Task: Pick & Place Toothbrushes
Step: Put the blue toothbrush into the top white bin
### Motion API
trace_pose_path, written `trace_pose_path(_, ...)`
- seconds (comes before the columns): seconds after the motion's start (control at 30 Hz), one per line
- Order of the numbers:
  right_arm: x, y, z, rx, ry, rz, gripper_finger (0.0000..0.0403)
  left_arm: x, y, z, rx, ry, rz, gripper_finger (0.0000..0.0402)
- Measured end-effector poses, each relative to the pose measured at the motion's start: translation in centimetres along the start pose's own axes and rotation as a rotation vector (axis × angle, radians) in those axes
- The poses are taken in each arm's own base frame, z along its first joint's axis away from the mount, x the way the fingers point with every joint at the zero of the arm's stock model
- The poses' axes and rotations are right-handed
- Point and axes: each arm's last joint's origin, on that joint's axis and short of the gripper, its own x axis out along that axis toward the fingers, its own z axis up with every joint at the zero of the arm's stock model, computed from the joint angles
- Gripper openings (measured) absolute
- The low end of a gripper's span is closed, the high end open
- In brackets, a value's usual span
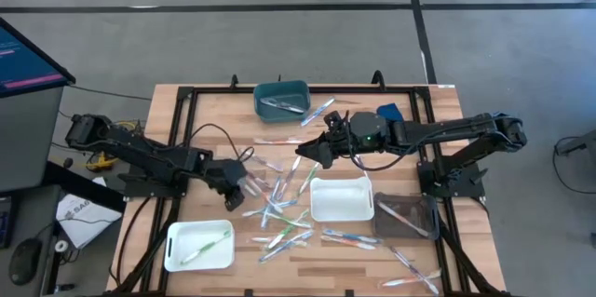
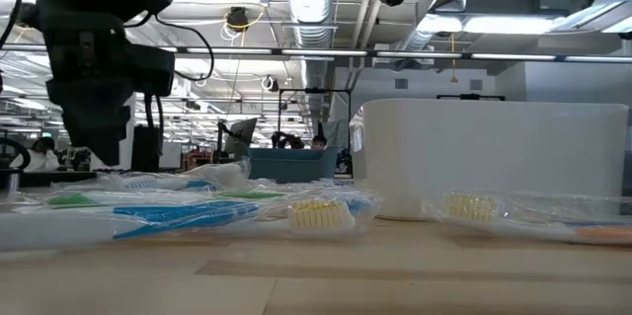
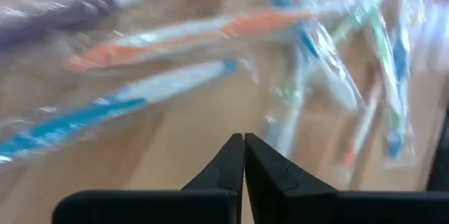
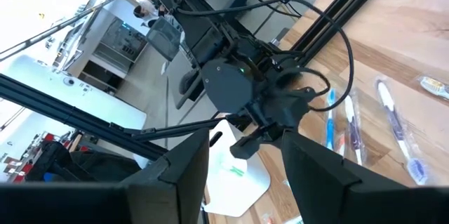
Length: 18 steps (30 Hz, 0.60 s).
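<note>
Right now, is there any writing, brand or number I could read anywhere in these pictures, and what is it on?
No text can be read.
Monitor at the table's left: pink and blue bands show, lettering too small.
Paper on the floor by the left arm: a dark printed mark, blurred.
Toothbrushes in clear wrappers: no legible print.

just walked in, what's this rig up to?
Sorting wrapped toothbrushes scattered on the table into trays. The left gripper sits at the pile's left edge, fingers shut with nothing between them. The right gripper hovers open and empty over the middle. Green tray and white tray already hold brushes.
</note>
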Motion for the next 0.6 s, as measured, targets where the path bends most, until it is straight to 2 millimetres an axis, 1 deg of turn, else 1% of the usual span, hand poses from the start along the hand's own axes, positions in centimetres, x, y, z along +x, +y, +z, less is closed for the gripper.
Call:
trace_pose_path(0.13,-0.01,0.13,-0.16,-0.002,0.005,0.004,0.0172,0.01,0.03,0.0,0.145,-0.038,0.053,0.0002)
trace_pose_path(0.27,-0.01,0.12,-0.16,-0.006,0.005,0.004,0.0172,-0.06,0.24,0.45,0.382,-0.084,0.105,0.0002)
trace_pose_path(0.4,0.0,-0.01,0.01,-0.008,0.0,-0.001,0.0172,-0.1,0.41,0.65,0.585,-0.081,0.124,0.0003)
trace_pose_path(0.5,0.0,-0.06,0.07,-0.007,-0.002,-0.002,0.0172,-0.1,0.37,0.69,0.641,-0.083,0.124,0.0007)
trace_pose_path(0.6,0.0,-0.06,0.07,-0.007,-0.002,-0.002,0.0172,-0.11,0.37,0.72,0.645,-0.087,0.128,0.0019)
